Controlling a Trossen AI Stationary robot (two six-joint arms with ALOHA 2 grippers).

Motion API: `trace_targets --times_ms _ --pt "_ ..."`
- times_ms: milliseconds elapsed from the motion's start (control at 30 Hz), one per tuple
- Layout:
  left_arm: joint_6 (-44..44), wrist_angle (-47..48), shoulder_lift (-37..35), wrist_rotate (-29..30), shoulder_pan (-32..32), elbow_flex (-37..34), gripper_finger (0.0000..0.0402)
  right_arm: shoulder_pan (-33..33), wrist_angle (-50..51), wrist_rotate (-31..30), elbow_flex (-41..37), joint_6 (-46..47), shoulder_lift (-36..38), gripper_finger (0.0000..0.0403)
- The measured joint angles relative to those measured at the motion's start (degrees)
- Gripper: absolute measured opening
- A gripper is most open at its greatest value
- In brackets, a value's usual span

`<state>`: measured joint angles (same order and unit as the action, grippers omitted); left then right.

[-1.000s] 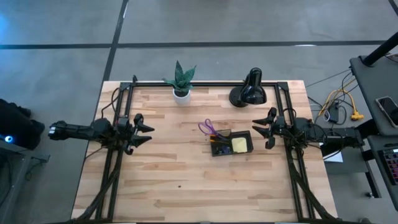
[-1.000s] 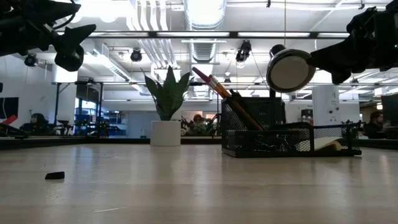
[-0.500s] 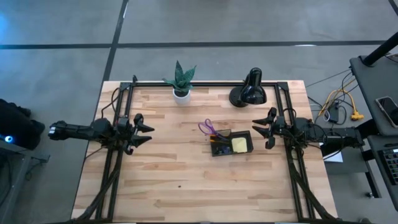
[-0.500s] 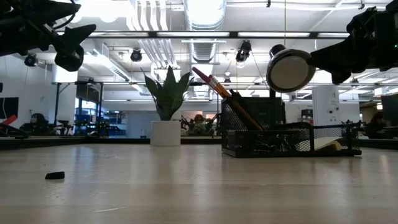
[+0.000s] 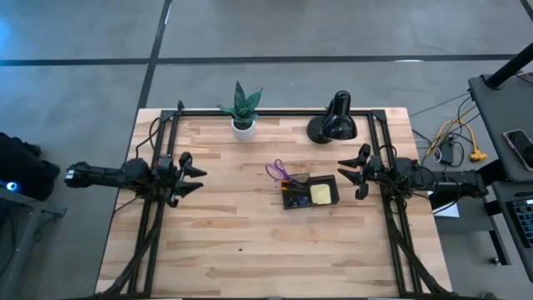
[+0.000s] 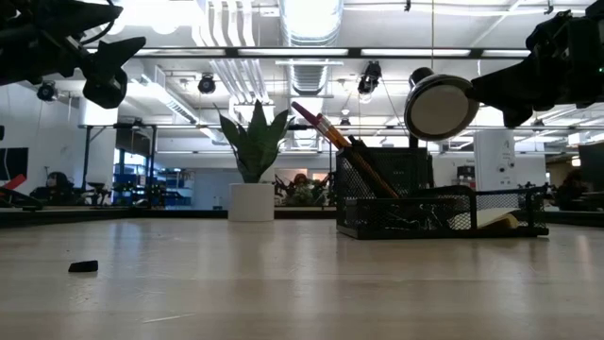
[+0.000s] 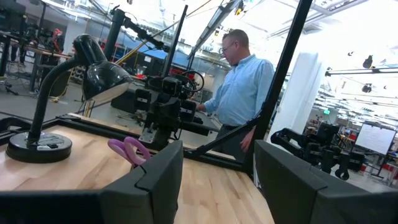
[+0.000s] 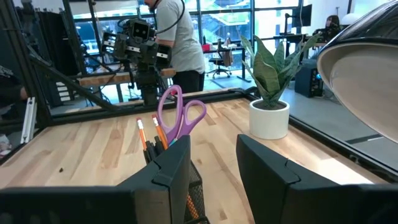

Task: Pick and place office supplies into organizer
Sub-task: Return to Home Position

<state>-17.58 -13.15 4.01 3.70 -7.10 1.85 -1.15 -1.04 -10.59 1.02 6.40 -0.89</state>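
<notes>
The dark mesh organizer (image 5: 310,193) sits near the table's middle, holding the yellow sticky pad (image 5: 321,193), orange pencils and the purple-handled scissors (image 5: 277,171), which stand handle-up in it (image 8: 180,114). In the low view the organizer (image 6: 429,203) rests flat on the tabletop. My left gripper (image 5: 193,176) hovers open above the table's left side. My right gripper (image 5: 354,172) hovers open just right of the organizer. A tiny dark clip (image 6: 83,266) lies on the wood, also seen as a speck (image 5: 241,247).
A potted green plant (image 5: 242,111) and a black desk lamp (image 5: 333,121) stand along the far edge. A person in a light blue shirt (image 7: 242,93) stands beyond the table. Bare wood (image 5: 250,267) stretches across the near half.
</notes>
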Motion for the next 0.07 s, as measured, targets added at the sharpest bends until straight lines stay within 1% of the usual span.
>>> trace_targets --times_ms 67 --pt "0.0 0.0 0.0 0.0 0.0 0.0 0.0182 0.0 0.02 0.0 0.0 0.02 0.0 0.0123"
